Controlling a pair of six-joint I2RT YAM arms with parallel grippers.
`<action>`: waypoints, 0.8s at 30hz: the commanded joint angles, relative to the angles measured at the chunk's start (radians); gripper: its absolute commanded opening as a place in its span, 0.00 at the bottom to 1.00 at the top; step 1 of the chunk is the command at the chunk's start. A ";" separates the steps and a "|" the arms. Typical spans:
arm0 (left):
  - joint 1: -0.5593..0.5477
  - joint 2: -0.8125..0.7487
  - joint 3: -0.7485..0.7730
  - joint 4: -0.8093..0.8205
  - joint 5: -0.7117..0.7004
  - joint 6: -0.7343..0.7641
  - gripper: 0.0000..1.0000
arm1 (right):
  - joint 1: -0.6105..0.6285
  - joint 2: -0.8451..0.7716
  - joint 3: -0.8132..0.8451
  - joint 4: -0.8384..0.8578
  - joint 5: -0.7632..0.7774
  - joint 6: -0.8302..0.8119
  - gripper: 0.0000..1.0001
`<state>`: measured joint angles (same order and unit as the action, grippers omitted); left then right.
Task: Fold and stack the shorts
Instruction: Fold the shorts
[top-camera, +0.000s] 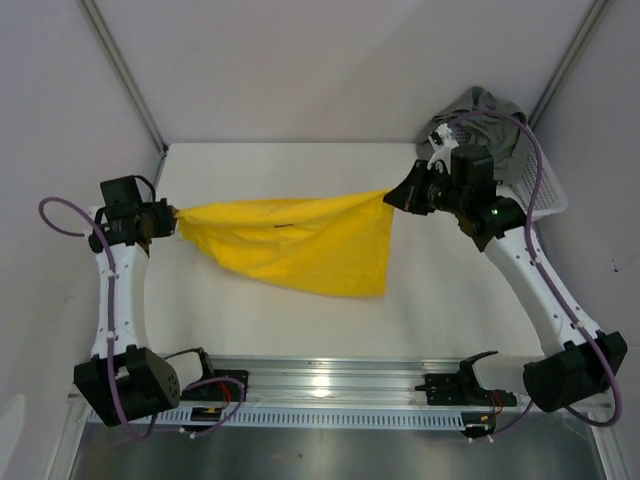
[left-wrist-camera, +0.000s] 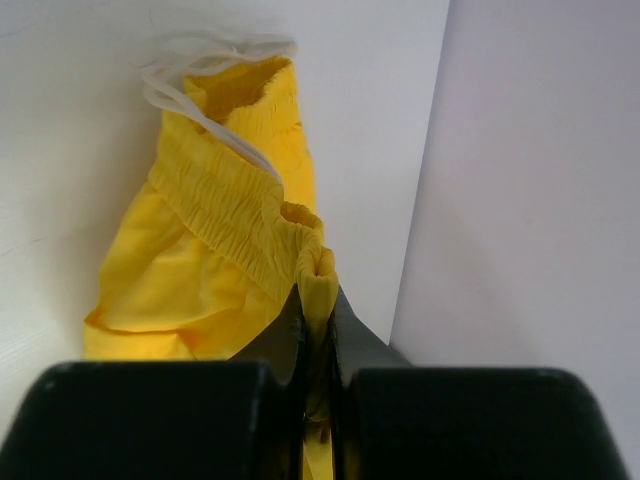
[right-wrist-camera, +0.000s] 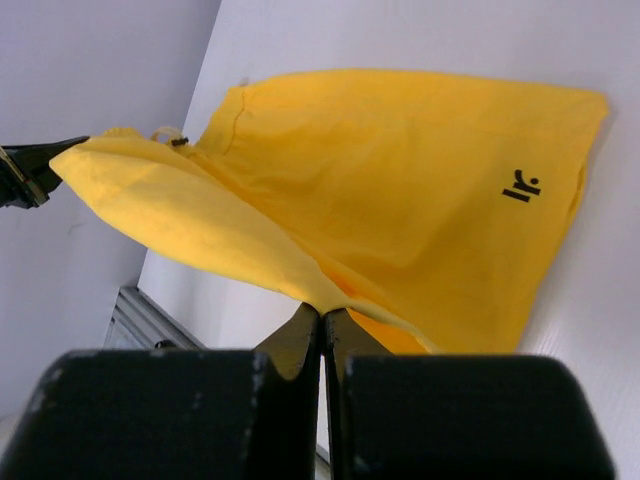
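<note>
Left gripper (left-wrist-camera: 318, 300): closest to the left wrist lens; its two fingers are clamped on a fold of the gathered elastic waistband of the yellow shorts (left-wrist-camera: 200, 270), with the cloth squeezed flat between them.
Right gripper (right-wrist-camera: 322, 320): jaws pressed together on a thin pinch of the same shorts, at the end opposite the waistband.
Yellow shorts: stretched between the two grippers across the middle of the white table (top-camera: 250, 310). The top edge is taut and the rest sags toward the tabletop.
Drawstring (left-wrist-camera: 200, 90): white and loose at the waistband.
Logo (right-wrist-camera: 521, 186): small and dark, near the hem.
Basket (top-camera: 545, 195): white mesh, at the far right corner behind the right arm.
Basket contents: the grey-green shorts (top-camera: 485, 105), bunched in a heap that rises above the rim.
</note>
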<state>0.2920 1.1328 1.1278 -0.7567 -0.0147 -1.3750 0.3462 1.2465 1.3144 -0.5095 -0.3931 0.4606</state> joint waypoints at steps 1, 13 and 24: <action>-0.010 0.102 0.046 0.100 0.007 -0.053 0.00 | -0.033 0.103 0.094 0.118 -0.046 0.015 0.00; -0.045 0.669 0.206 0.439 0.038 -0.113 0.00 | -0.101 0.690 0.379 0.331 -0.124 0.093 0.03; -0.047 0.808 0.555 0.164 -0.112 0.100 0.99 | -0.156 0.998 0.698 0.255 -0.092 0.109 0.99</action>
<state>0.2485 2.0102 1.6451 -0.5175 -0.0486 -1.3418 0.1993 2.3001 1.9308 -0.2474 -0.4858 0.5831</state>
